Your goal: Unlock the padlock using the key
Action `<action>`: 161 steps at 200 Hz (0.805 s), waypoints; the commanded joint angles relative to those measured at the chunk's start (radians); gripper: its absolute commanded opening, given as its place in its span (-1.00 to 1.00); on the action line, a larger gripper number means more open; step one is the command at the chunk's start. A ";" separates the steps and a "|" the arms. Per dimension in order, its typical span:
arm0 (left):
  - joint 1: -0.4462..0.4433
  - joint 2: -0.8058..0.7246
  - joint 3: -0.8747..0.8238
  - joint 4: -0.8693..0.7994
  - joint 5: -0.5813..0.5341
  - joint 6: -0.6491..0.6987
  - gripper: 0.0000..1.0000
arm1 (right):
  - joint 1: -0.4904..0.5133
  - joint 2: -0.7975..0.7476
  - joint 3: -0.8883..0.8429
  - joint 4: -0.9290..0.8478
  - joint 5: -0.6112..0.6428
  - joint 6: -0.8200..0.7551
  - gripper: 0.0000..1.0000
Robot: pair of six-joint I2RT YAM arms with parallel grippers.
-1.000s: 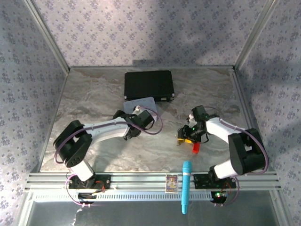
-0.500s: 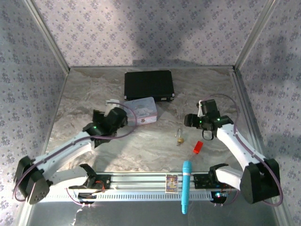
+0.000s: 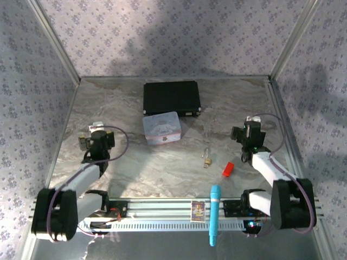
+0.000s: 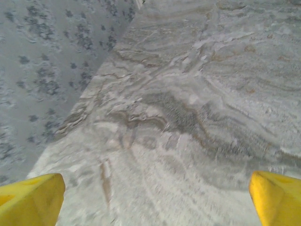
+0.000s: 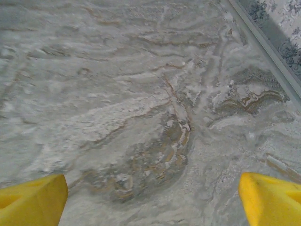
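Observation:
The small brass padlock (image 3: 207, 160) lies on the marble table (image 3: 124, 168) a little right of centre. A thin silvery piece points away from it toward the far side; I cannot tell whether that is its shackle or the key. My left gripper (image 3: 90, 135) is far to the padlock's left, near the left wall, open over bare marble, its yellow fingertips (image 4: 33, 200) wide apart. My right gripper (image 3: 246, 130) sits to the padlock's right and a bit farther back, also open, with nothing between its yellow fingertips (image 5: 270, 197).
A pastel tin (image 3: 161, 128) stands behind the padlock to the left, with a black case (image 3: 172, 97) beyond it. A small red block (image 3: 228, 169) lies right of the padlock. A blue tube (image 3: 214, 214) and a small card (image 3: 198, 210) rest on the front rail.
The right gripper opened and drew back to the right, leaving the padlock on the marble. The left arm swung away from the tin toward the left wall.

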 commanded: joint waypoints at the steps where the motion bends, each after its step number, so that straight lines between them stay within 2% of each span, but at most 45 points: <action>1: 0.027 0.128 0.040 0.214 0.132 0.037 1.00 | -0.045 0.075 -0.059 0.349 0.004 -0.054 0.88; 8: 0.029 0.154 0.064 0.196 0.154 0.043 1.00 | -0.061 0.107 -0.075 0.408 -0.019 -0.053 0.88; 19: 0.052 0.194 0.061 0.276 0.204 0.030 1.00 | -0.081 0.164 -0.093 0.516 -0.052 -0.061 0.87; 36: 0.142 0.256 0.052 0.405 0.433 -0.056 1.00 | -0.092 0.232 -0.087 0.581 -0.082 -0.065 0.89; 48: 0.151 0.347 0.040 0.484 0.429 -0.066 1.00 | -0.087 0.242 -0.073 0.553 -0.155 -0.098 0.86; 60: 0.149 0.449 0.006 0.692 0.435 -0.059 1.00 | -0.087 0.295 -0.077 0.605 -0.186 -0.108 0.85; 72: 0.145 0.389 0.044 0.502 0.417 -0.064 1.00 | -0.075 0.343 -0.073 0.677 -0.181 -0.122 0.84; 81: 0.138 0.422 0.061 0.534 0.401 -0.061 1.00 | -0.071 0.320 -0.041 0.556 -0.184 -0.131 0.89; 89: 0.133 0.425 0.081 0.496 0.403 -0.053 1.00 | -0.059 0.337 -0.051 0.609 -0.169 -0.142 0.98; 95: 0.129 0.409 0.096 0.437 0.400 -0.052 1.00 | -0.055 0.328 -0.041 0.579 -0.163 -0.141 0.99; 106: 0.121 0.425 0.086 0.492 0.388 -0.045 1.00 | -0.058 0.332 -0.048 0.594 -0.165 -0.142 0.99; 116: 0.121 0.412 0.095 0.448 0.389 -0.047 1.00 | -0.055 0.330 -0.043 0.578 -0.162 -0.141 0.99; 161: 0.109 0.418 0.099 0.452 0.377 -0.032 1.00 | -0.057 0.329 -0.040 0.574 -0.179 -0.148 0.99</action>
